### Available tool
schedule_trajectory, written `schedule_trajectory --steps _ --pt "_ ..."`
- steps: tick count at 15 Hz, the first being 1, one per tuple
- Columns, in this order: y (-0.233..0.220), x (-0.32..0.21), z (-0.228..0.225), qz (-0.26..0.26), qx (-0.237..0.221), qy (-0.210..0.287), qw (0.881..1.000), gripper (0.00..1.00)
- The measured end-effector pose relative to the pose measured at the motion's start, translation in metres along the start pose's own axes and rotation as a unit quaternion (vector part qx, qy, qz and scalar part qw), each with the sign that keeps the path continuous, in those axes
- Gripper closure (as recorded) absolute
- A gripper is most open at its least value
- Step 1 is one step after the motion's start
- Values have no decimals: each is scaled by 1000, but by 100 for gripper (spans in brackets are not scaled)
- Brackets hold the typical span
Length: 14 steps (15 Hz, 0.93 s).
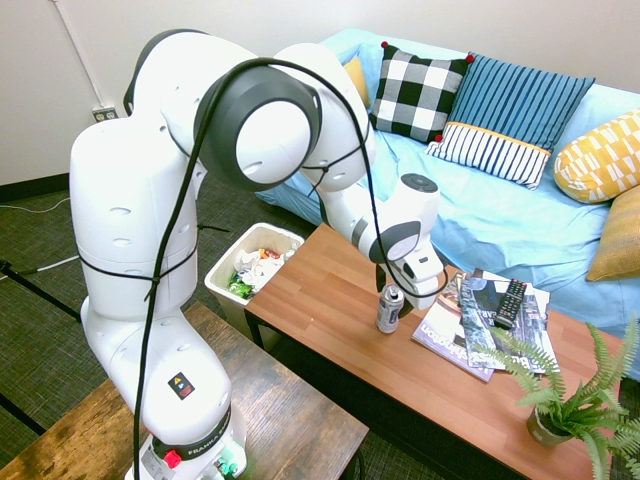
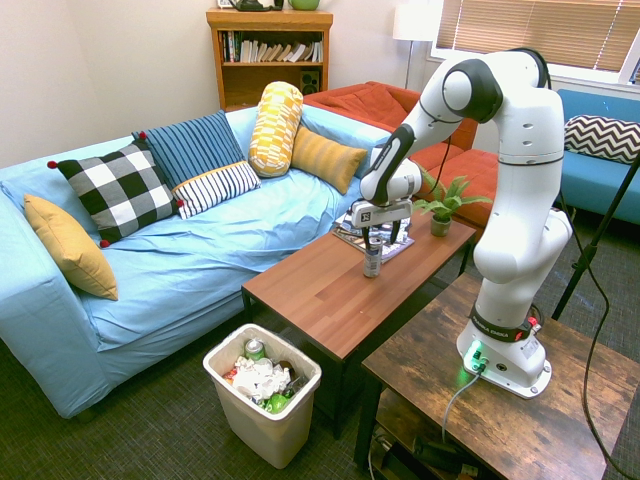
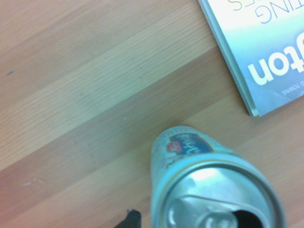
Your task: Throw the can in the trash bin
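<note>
The silver can [image 1: 390, 308] stands upright on the wooden coffee table [image 1: 340, 330], beside a stack of magazines. My gripper [image 1: 398, 287] hangs right over the can's top, open, with its fingers coming down at either side of the rim; I cannot tell whether they touch it. From the other side the can [image 2: 372, 260] sits directly under the gripper [image 2: 373, 238]. In the wrist view the can [image 3: 213, 180] fills the lower part, its opened top facing the camera. The off-white trash bin [image 1: 222, 270] stands on the floor off the table's end, holding crumpled paper and cans [image 2: 232, 392].
Magazines [image 1: 470, 320] with a black remote [image 1: 511, 300] on top lie just past the can. A potted fern [image 1: 560, 400] stands at the table's far end. A blue sofa [image 2: 200, 250] with pillows runs along the table's long side.
</note>
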<state>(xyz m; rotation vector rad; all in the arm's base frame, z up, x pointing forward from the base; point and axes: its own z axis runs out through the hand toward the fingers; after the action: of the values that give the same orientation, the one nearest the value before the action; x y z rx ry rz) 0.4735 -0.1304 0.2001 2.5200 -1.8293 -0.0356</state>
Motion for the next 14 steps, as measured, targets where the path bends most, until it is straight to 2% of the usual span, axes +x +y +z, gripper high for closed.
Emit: schedule_trajectory --steps 7,8,14 --pt "-14 -6 7 -11 -4 3 1000 0" --pt "-13 -4 8 -8 -5 3 1000 100" --pt "-14 -3 12 -6 -8 1 1000 100"
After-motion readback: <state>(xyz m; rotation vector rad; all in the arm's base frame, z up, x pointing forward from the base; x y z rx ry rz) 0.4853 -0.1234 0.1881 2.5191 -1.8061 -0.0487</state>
